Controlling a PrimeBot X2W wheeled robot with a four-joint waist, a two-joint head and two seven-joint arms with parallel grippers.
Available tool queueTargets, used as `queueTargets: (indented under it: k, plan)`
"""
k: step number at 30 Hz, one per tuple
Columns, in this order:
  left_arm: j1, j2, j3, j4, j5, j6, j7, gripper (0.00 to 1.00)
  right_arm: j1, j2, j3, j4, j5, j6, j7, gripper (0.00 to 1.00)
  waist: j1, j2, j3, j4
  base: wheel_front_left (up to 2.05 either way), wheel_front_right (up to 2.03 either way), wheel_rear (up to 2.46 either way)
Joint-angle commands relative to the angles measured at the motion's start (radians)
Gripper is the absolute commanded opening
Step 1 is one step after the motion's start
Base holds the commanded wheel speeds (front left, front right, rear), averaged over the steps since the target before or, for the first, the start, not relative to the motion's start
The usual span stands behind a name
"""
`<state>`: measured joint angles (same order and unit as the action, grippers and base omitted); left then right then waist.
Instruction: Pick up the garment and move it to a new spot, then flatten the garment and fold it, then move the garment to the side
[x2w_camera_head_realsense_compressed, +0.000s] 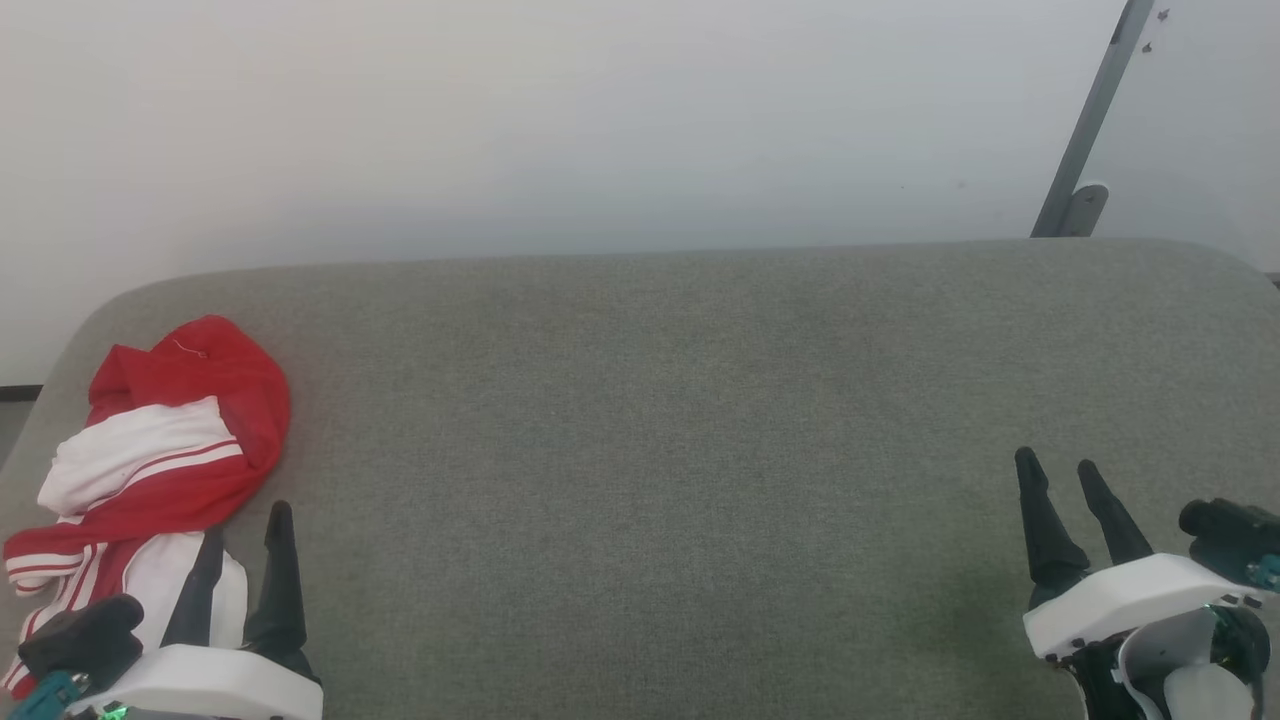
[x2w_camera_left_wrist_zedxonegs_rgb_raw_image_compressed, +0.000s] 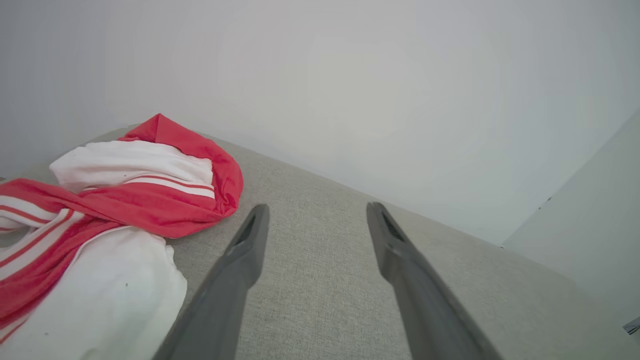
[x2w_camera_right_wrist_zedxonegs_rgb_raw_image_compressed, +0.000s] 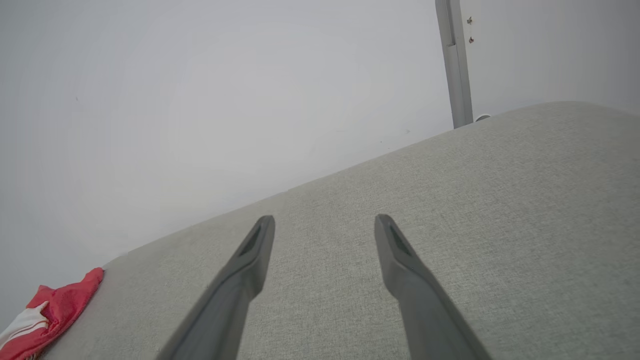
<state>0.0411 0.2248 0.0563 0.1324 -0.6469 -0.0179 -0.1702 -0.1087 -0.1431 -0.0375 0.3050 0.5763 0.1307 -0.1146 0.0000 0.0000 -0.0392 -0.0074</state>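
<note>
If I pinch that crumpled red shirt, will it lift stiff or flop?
Likely floppy: the garment lies bunched in soft folds, so it should drape. Probably light; the cloth looks thin. The woven grey surface may resist sliding.

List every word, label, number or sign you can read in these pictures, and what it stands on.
No readable text anywhere.
The crumpled red-and-white fabric garment bears only stripes; a tiny pale mark near its top is too small to read.
The grey fabric-covered surface and the grey metal post are bare of lettering.
</note>
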Motion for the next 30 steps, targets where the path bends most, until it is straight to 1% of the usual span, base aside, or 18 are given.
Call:
queueTargets:
  k: [1, 13, 30]
  plan:
    - [0.005, 0.009, 0.006, -0.011, 0.032, -0.004, -0.011, 1.00, -0.022, -0.006, 0.001, -0.002, -0.024, 0.000, -0.011, 1.00, 0.0000, 0.0000, -0.001, -0.001, 0.00, 0.00, 0.00]
    - [0.012, 0.016, 0.014, -0.007, 0.148, -0.019, -0.037, 1.00, -0.024, -0.013, 0.007, -0.005, -0.130, 0.000, -0.034, 1.00, 0.0000, 0.0000, -0.005, -0.006, 0.00, 0.00, 0.00]
    - [0.017, 0.024, 0.021, 0.002, 0.269, -0.032, -0.070, 1.00, -0.016, -0.019, 0.007, -0.014, -0.256, 0.000, -0.060, 1.00, 0.0000, 0.0000, -0.015, -0.008, 0.00, 0.00, 0.00]
